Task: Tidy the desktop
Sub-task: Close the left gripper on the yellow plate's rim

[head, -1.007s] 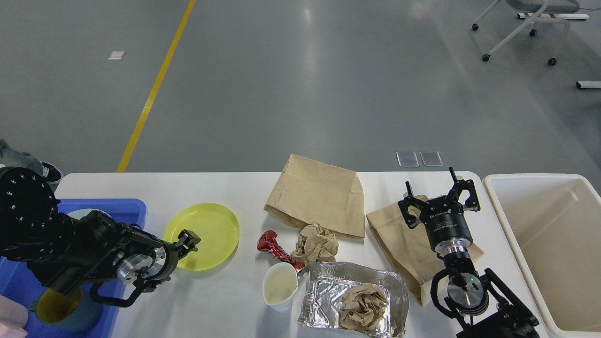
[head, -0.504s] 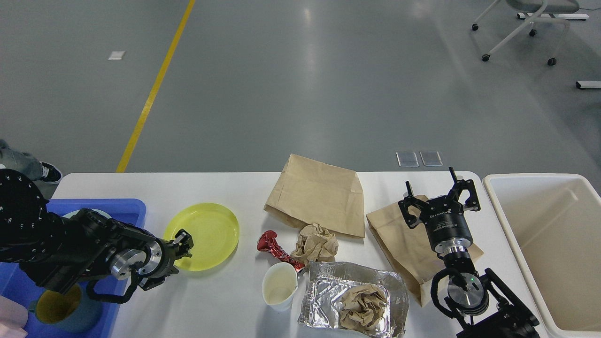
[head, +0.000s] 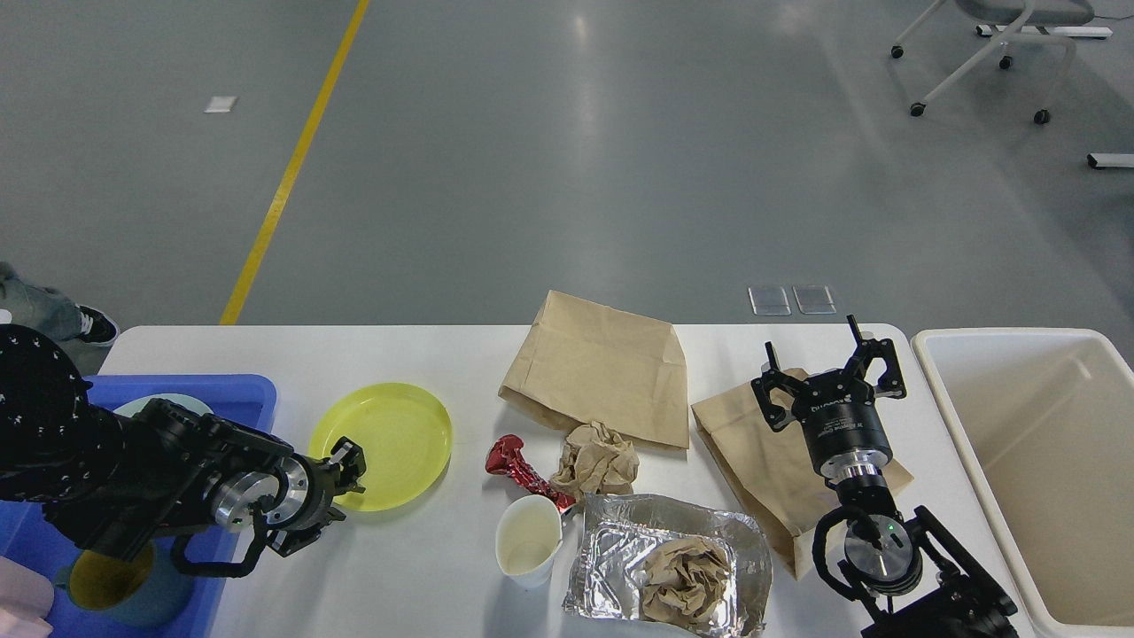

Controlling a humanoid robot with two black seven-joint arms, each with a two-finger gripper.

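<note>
Grey glossy floor (head: 567, 159) fills the far half of the view, crossed by a yellow line (head: 292, 164); a wheeled chair base (head: 992, 53) stands at top right. The desk, a white desktop (head: 425, 354) with rounded corners and a matte face, spans the near half, wider than all else. A cream bin (head: 1028, 461) sits off its right end, a blue tray (head: 235, 394) on its left end.

On the desk lie two flat brown paper bags: one (head: 602, 368) at centre back, one (head: 753, 452) under the right arm. A foil tray (head: 620, 549) at the near edge holds crumpled brown paper (head: 684, 580). A yellow plate (head: 390, 430) sits left of centre. Smaller: a second paper wad (head: 598, 461), a white cup (head: 529, 540), a red wrapper (head: 514, 465).

Left gripper (head: 347, 462) is at the plate's near-left rim; jaws seen small and dark, cannot tell their state. Right gripper (head: 828, 368) is above the right bag, jaws spread, holding nothing.
</note>
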